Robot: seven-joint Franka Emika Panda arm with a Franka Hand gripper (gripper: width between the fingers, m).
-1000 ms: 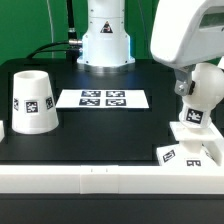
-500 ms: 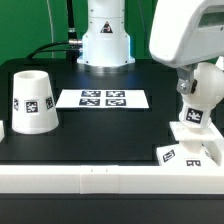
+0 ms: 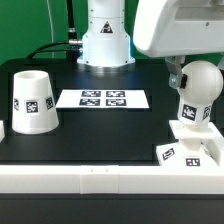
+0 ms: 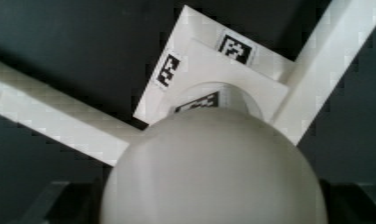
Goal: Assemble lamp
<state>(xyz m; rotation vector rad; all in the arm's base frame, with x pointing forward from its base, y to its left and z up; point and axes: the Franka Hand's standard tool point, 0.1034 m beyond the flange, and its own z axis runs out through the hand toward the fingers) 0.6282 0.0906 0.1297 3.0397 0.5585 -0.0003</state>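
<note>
Since the earlier frame my arm has barely moved, and the bulb (image 3: 197,88) is still held in my gripper on the base (image 3: 187,153). From the wrist, the bulb's round top fills the picture just over the base's tagged corner, and my fingers show on both sides of it. The fingers are closed on the bulb.

As I judge it, the first joint is under way. The bulb's foot rests at the middle of the base, but nothing shows whether it is fully seated or merely set there. The shade (image 3: 33,100) looks untouched. It stands narrow end up on the table (image 3: 110,135), well apart from the base, with the marker board (image 3: 100,98) lying between the two.

What remains is to finish seating the bulb if needed, then fetch the shade and set it over the bulb on the base.
</note>
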